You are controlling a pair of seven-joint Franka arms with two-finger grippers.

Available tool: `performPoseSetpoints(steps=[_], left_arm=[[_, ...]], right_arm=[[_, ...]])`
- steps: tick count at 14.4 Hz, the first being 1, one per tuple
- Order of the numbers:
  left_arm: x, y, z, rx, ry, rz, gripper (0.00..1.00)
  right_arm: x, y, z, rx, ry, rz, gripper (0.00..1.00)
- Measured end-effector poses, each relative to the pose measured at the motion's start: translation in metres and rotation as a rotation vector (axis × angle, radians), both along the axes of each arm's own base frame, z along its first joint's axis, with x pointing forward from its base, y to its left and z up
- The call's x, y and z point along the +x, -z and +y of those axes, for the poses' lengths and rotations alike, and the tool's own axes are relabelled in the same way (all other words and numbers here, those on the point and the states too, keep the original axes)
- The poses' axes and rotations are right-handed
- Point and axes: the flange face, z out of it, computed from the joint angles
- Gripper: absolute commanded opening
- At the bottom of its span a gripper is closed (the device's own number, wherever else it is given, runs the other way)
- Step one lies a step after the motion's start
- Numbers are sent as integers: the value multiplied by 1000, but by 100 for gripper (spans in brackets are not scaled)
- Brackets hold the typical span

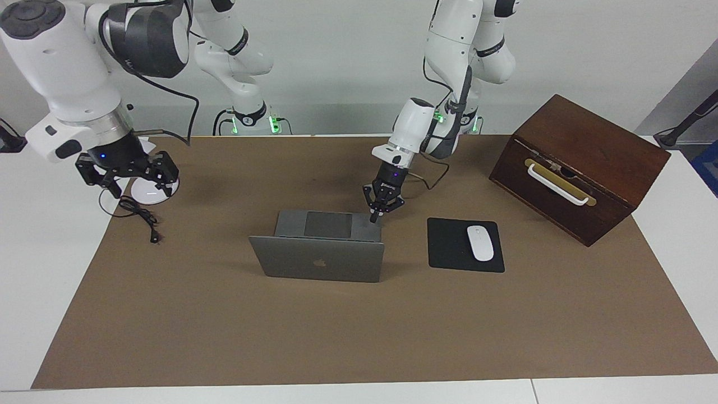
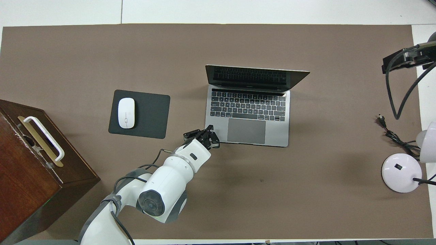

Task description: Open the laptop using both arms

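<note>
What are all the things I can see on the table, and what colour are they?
laptop: one, silver-grey, open, mid-table.
mouse pad: one, black, beside the laptop toward the left arm's end.
mouse: one, white, on the mouse pad.
wooden box: one, dark brown with a white handle, at the left arm's end.
lamp base: one, white, at the right arm's end.
cable: one, black, by the lamp base.
left gripper: one, black, shut, at the laptop's deck corner.
right gripper: one, black, over the table toward the right arm's end.

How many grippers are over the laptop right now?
1. The left gripper, shut, is at the laptop deck's corner toward the left arm's end. The right gripper hangs over the table toward the right arm's end, away from the laptop.
</note>
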Motion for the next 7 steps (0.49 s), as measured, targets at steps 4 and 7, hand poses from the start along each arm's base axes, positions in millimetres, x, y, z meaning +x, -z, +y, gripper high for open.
performPoseSetpoints(steps=[4, 7], left_arm=[[-1, -22, -1, -8, -9, 43, 0], [-2, -23, 0, 9, -15, 95, 0]], right_arm=[[-10, 13, -7, 30, 28, 0, 100], [-13, 12, -6, 34, 43, -2, 100]])
